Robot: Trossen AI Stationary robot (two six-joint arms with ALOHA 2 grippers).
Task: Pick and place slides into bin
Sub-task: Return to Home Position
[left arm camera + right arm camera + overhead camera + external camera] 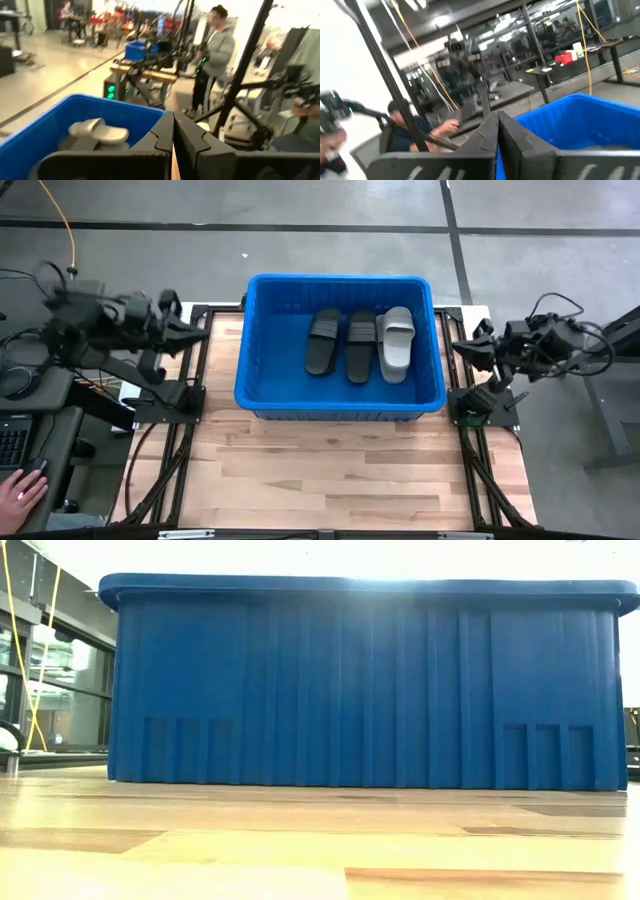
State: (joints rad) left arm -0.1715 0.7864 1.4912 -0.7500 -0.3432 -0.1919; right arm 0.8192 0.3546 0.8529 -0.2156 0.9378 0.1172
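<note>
The left gripper and right gripper are outside opposite end walls of the bin. Each has its fingers pressed together on nothing, apparently heading back to rest because no slide shows outside the bin. In the bin lie four slides: two black slides side by side, straps up, and two light grey slides, one on top of the other, the last two nearest the right arm.
</note>
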